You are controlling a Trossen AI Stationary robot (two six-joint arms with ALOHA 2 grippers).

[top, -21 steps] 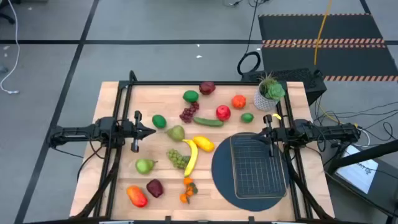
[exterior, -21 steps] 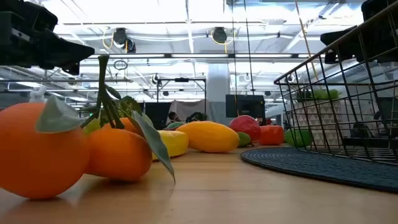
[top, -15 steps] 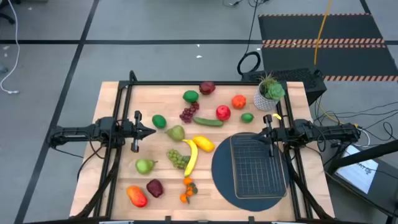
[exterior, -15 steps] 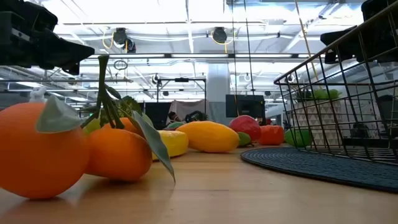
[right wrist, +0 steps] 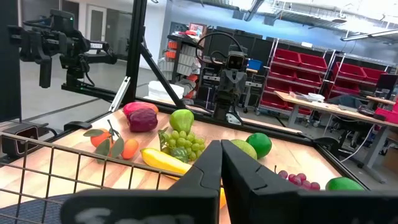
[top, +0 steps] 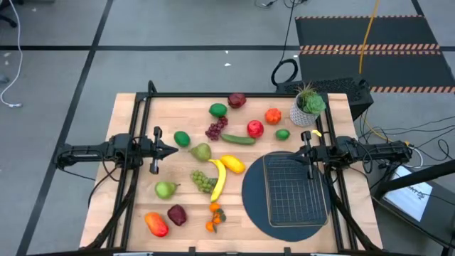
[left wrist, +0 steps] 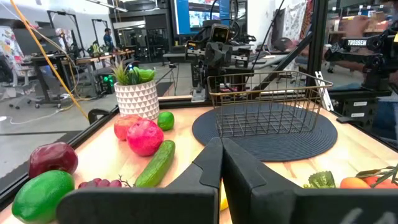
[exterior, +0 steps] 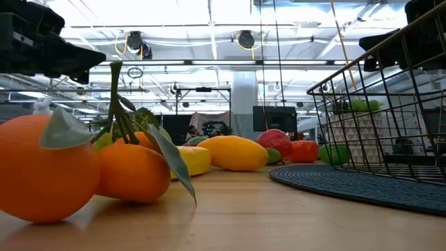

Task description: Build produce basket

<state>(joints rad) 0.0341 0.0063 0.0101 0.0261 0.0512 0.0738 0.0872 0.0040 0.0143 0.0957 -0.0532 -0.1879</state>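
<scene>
Nothing packed yet.
The basket [top: 293, 190] at 4 o'clock is seen empty; produce [top: 217, 176] lies scattered; left gripper [top: 173, 149] and right gripper [top: 303, 154] are closed on nothing.

high view looks straight down; low view sits at tabletop level beside the oranges [exterior: 52, 167]; the wrist views face each other across the basket [left wrist: 267, 102].

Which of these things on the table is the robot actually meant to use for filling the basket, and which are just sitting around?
For the job:
- rectangular dark wire-mesh basket
- yellow plastic banana
- green grape bunch
- purple grape bunch
- green cucumber
- red apple

Just lying about:
- potted green plant in a white pot
- dark round mat under the basket
</scene>
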